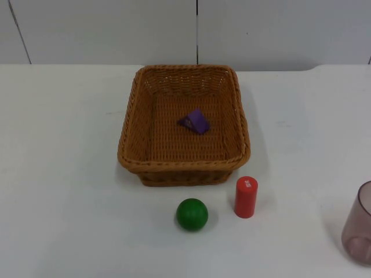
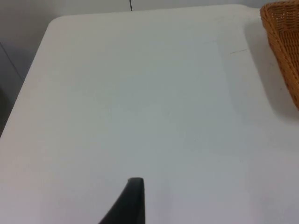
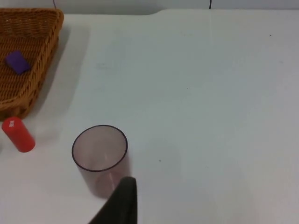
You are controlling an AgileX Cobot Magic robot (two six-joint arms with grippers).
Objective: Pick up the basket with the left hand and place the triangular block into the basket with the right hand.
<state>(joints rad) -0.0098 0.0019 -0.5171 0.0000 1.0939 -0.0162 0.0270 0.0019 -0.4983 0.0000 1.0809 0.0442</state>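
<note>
Purple triangular block lies in the basket, both grippers off to the sides.

The white table (image 1: 69, 174) bears the wicker basket (image 1: 130, 124), the triangular block (image 1: 195, 121) on its floor. Before it stand a tinted cup (image 3: 99, 158), red cylinder (image 1: 246, 197) and green ball (image 1: 192, 214). The left gripper (image 2: 133, 203) hangs over bare table beside the basket, the right gripper (image 3: 122, 200) by the cup, well apart from the block; how far either is open I cannot tell.

We see one black fingertip of the left gripper (image 2: 133, 200) above bare table, touching nothing. One black fingertip of the right gripper (image 3: 122, 200) likewise hangs free, nothing beside it gripped.
</note>
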